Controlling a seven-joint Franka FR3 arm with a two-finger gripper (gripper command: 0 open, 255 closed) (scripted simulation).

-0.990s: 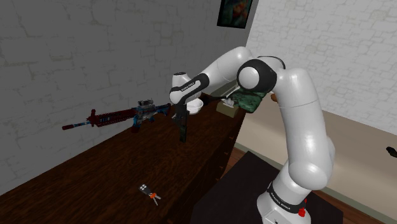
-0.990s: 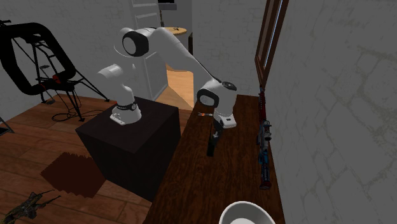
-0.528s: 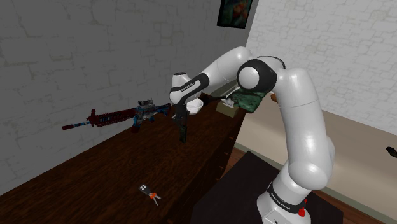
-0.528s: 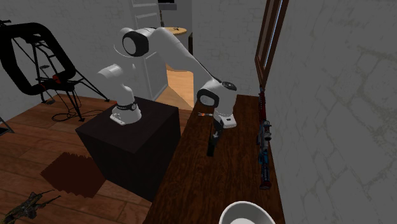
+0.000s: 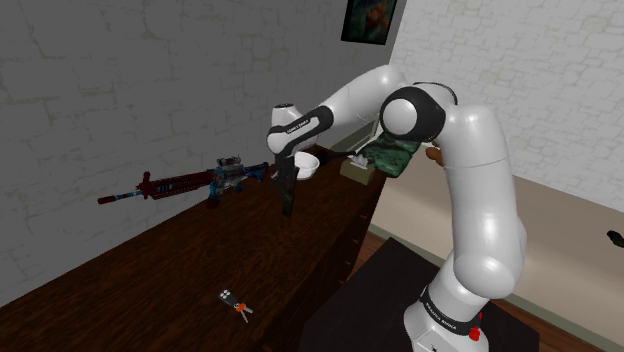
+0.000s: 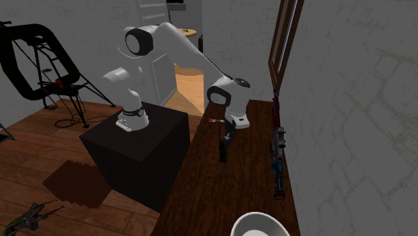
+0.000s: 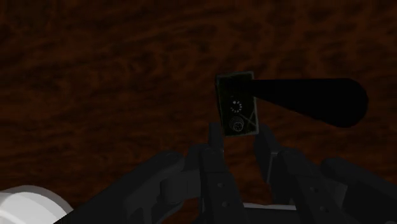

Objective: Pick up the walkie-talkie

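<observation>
The walkie-talkie (image 5: pixel 288 196) is a slim dark handset hanging upright above the dark wooden table (image 5: pixel 150 270). My gripper (image 5: pixel 285 176) is shut on its upper end. From the second exterior view the walkie-talkie (image 6: pixel 222 150) dangles below the gripper (image 6: pixel 226 138) over the middle of the tabletop. In the wrist view the walkie-talkie (image 7: pixel 236 105) stands clasped between the two fingers (image 7: pixel 215 137), with its black antenna sticking up toward the camera.
A red and blue toy rifle (image 5: pixel 185 183) lies along the wall side of the table. A white bowl (image 5: pixel 306 163) and a box with a green item (image 5: pixel 385 155) sit at the far end. A small key-like object (image 5: pixel 233 300) lies near the table's front edge.
The arm has lifted slightly, and the walkie-talkie has risen a little with the gripper. Nothing else on the table has moved.
</observation>
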